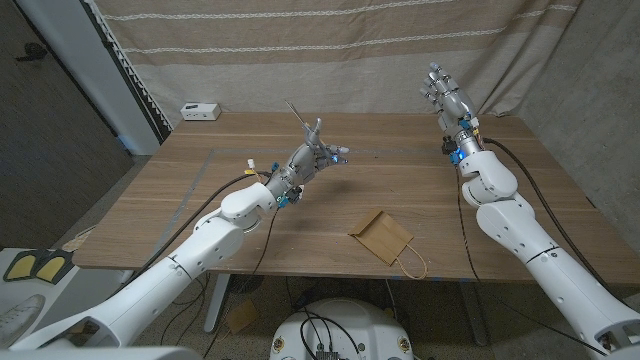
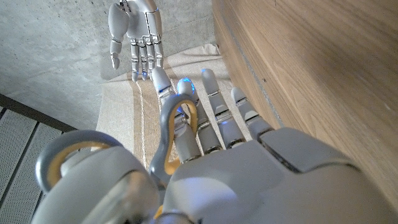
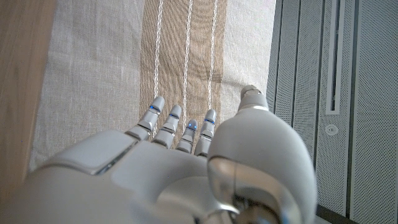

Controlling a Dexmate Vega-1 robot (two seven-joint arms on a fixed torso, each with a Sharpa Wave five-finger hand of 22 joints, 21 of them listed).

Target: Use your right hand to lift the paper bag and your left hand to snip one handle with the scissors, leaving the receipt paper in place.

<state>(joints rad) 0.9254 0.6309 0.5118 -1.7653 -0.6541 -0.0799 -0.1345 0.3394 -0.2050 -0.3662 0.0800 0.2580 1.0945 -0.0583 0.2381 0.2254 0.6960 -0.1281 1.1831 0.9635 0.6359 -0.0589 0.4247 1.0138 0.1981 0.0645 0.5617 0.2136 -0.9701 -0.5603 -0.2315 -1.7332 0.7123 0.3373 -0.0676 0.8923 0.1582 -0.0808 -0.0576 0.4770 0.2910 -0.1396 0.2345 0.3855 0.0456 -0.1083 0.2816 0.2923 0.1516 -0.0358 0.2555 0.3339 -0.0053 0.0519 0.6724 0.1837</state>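
A brown paper bag (image 1: 380, 235) lies flat on the wooden table (image 1: 430, 190) near its front edge, one thin handle loop (image 1: 413, 263) trailing toward me. My left hand (image 1: 316, 156) hovers over the table's middle and holds the scissors (image 1: 303, 122), blades pointing up and away. In the left wrist view the scissors' grey, yellow-lined handle loops (image 2: 73, 163) sit against my left hand (image 2: 249, 174). My right hand (image 1: 446, 96) is raised high at the far right, fingers straight and apart, holding nothing; it is far from the bag. The right wrist view shows that hand (image 3: 186, 165) before the curtain.
A small white device (image 1: 200, 110) sits at the table's far left corner. A striped curtain (image 1: 330, 50) hangs behind the table. Cables (image 1: 255, 172) run along my left arm. My right hand (image 2: 134, 31) also appears in the left wrist view.
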